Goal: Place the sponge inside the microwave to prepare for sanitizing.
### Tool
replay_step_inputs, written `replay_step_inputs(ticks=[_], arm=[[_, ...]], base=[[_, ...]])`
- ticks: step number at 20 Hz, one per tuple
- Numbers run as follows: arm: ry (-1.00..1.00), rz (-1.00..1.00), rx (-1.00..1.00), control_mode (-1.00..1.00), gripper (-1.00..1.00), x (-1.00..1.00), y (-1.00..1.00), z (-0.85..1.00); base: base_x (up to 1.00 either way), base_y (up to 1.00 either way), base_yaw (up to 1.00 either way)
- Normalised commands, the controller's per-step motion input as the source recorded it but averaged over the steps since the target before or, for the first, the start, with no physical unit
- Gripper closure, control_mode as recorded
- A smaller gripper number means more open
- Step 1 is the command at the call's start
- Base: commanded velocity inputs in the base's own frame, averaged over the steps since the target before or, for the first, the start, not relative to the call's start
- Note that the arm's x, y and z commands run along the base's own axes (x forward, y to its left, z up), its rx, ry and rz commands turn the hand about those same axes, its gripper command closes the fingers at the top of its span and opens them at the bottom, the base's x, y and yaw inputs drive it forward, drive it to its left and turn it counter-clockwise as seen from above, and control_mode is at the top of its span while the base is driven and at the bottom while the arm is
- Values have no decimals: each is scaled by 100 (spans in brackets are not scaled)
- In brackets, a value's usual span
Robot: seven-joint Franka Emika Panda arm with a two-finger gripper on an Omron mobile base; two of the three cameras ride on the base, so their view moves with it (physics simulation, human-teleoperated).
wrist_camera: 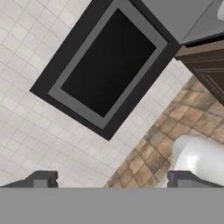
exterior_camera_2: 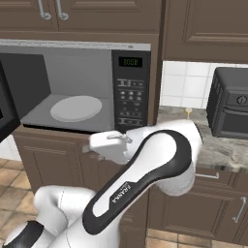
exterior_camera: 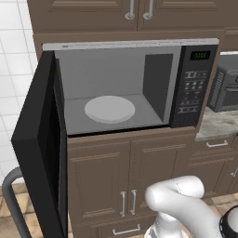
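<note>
Because the microwave (exterior_camera: 125, 83) door (exterior_camera: 39, 144) stood swung fully out to the left, its grey cavity lay open and the white turntable (exterior_camera: 109, 109) sat bare, ready to take a load. That suited the task, since nothing blocked the way in. The sponge could not be found in any of the 3 views, so its place could not be told; judging from the empty cavity, it had yet to be fetched.

The gripper (wrist_camera: 111, 179) pointed at the inner face of the open door (wrist_camera: 107, 65), with tiled wall behind it and floor tiles below. Its 2 dark fingertips (wrist_camera: 41, 178) stood wide apart at the bottom of the hand view, with nothing between them, so the tool held nothing. The arm (exterior_camera_2: 145, 174) was folded low in front of the lower cabinets (exterior_camera: 125, 181), likely kept tucked clear of the door.

On the counter (exterior_camera_2: 218, 150) to the right sat a smaller dark appliance (exterior_camera_2: 230, 101), no part of this job.
</note>
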Motion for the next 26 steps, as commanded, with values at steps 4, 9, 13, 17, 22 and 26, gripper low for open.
replay_step_inputs(ticks=[4, 9, 13, 17, 22, 26], arm=[[2, -9, -12, -100, -100, 35, -40, -2], [1, -12, -18, -100, -100, 44, -38, -8], [-1, -10, -19, -100, -100, 30, -35, -18], [-16, -20, -26, -100, -100, 11, -8, -41], [-15, -20, -24, -100, -100, 19, -16, -30], [1, -15, -5, -100, -100, 36, -37, -3]], base=[[0, 0, 0], [0, 0, 0], [0, 0, 0], [0, 0, 0], [0, 0, 0], [0, 0, 0]])
